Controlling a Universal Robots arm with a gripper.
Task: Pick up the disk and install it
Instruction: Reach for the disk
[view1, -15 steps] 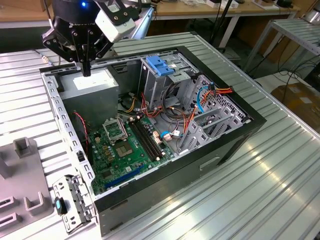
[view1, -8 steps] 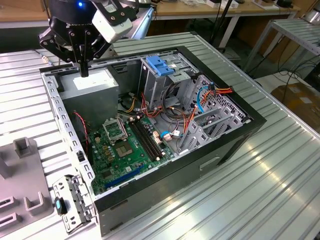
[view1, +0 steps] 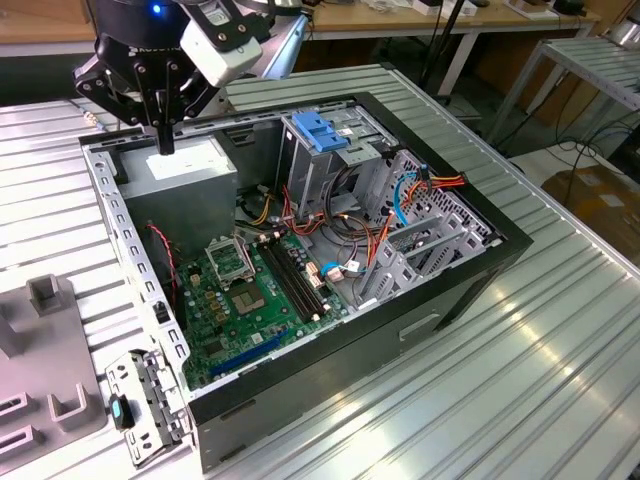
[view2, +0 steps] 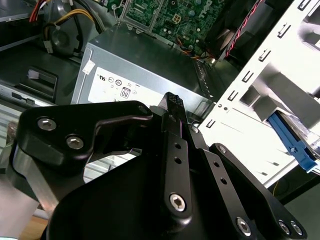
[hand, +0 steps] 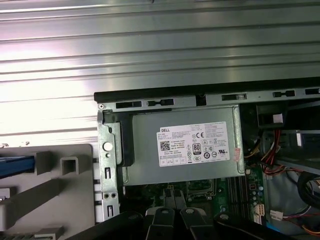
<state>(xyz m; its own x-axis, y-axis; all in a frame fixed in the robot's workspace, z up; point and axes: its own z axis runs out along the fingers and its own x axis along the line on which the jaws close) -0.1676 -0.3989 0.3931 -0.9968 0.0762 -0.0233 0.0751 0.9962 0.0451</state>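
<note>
My gripper (view1: 163, 145) hangs over the open computer case's back corner, at the exterior view's left. It is just above the grey power-supply box (view1: 185, 175). Its black fingers (view2: 172, 100) are shut together with nothing between them. In the first wrist view the gripper (hand: 175, 195) is level with the box's near edge. Of the disk I see a blue side rail (hand: 16, 166) lying on the grey fixture (hand: 55, 200) outside the case wall. The same blue rail (view2: 294, 144) appears past the white case frame in the second wrist view. Part of the disk's silvery body shows beside it; the rest is out of frame.
The case holds a green motherboard (view1: 245, 290), cable bundles (view1: 400, 200) and a metal drive cage (view1: 320, 170) topped by a blue latch (view1: 318, 130). A loose metal bracket (view1: 150, 400) lies by the case's front corner. The case sits on a ribbed metal table (view1: 520, 350).
</note>
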